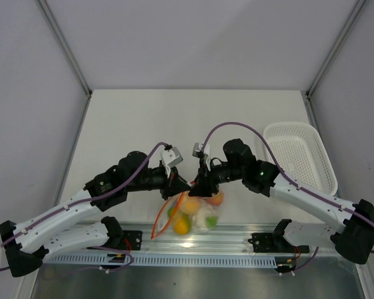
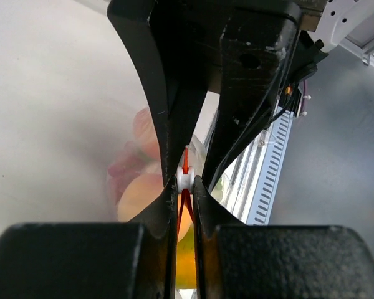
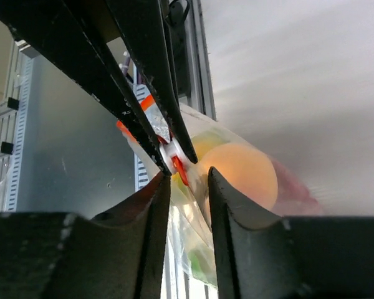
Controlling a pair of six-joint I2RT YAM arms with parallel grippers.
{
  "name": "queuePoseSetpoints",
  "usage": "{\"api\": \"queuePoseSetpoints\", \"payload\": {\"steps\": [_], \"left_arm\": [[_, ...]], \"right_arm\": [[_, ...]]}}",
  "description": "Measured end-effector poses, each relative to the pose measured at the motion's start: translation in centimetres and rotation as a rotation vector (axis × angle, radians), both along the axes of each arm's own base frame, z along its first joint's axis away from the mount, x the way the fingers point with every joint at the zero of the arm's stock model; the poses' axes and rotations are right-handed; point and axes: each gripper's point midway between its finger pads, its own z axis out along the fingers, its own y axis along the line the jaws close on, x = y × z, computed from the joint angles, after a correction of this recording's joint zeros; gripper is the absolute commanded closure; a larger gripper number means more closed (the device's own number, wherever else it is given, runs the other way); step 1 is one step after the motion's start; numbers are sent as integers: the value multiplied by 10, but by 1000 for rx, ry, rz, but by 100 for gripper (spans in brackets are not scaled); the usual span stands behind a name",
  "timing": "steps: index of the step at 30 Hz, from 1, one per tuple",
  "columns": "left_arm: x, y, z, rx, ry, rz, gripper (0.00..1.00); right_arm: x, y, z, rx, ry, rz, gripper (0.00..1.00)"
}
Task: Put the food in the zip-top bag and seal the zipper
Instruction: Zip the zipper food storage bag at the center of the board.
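The clear zip-top bag (image 1: 198, 215) hangs above the table's front edge with the food inside: orange fruits (image 1: 191, 205), a yellow fruit (image 1: 182, 226) and a white-green piece (image 1: 206, 218). My left gripper (image 1: 177, 182) is shut on the zipper's white slider (image 2: 185, 180) and carries the bag. The red-orange zipper strip (image 1: 163, 215) droops down to the left. My right gripper (image 1: 198, 185) meets it from the right. In the right wrist view its fingers (image 3: 159, 205) stand a little apart around the bag film just below the slider (image 3: 173, 153). An orange fruit (image 3: 243, 174) shows through the plastic.
A white perforated basket (image 1: 299, 156) stands at the right side of the table. A metal rail (image 1: 237, 240) with the arm bases runs along the near edge, right under the hanging bag. Grey walls close in the table on three sides.
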Motion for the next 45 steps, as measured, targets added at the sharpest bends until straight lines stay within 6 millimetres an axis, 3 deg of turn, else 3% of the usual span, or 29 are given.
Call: {"api": "queuePoseSetpoints", "payload": {"steps": [4, 5, 7, 11, 14, 17, 22, 24, 30, 31, 33, 34, 36, 39, 45], "left_arm": [[-2, 1, 1, -4, -6, -6, 99], [-3, 1, 3, -9, -6, -12, 99], [-3, 1, 4, -13, -8, -15, 100], [-2, 1, 4, -13, -12, -10, 58], [1, 2, 3, -13, -17, 10, 35], [4, 6, -6, -8, -18, 42, 29], [4, 18, -34, 15, 7, 96, 33], [3, 23, -43, 18, 19, 120, 41], [2, 27, -43, -19, 23, 144, 76], [2, 27, -42, -24, 25, 144, 90], [2, 26, -42, -24, 28, 143, 100], [2, 26, -42, -23, 28, 142, 99], [1, 26, -43, -21, 28, 138, 99], [0, 25, -43, -23, 31, 128, 99], [-3, 21, -42, -29, 38, 103, 99]], "right_arm": [[-1, 0, 0, 6, 4, 27, 86], [0, -1, 1, 8, 4, 25, 100], [1, -1, 3, 19, 8, 30, 100], [1, 0, 5, 25, 18, 27, 100], [3, -1, 7, 38, 24, 15, 100], [5, -3, 10, 51, 36, -6, 100], [8, -5, 11, 56, 54, -24, 100], [8, -6, 12, 56, 56, -26, 100], [9, -8, 15, 62, 50, -37, 100], [10, -8, 15, 60, 50, -40, 99], [10, -10, 12, 50, 54, -45, 89], [10, -10, 11, 45, 54, -43, 81], [9, -11, 11, 45, 45, -33, 73], [7, -12, 12, 52, 36, -12, 67], [2, -11, 20, 72, 35, 30, 69]]}}
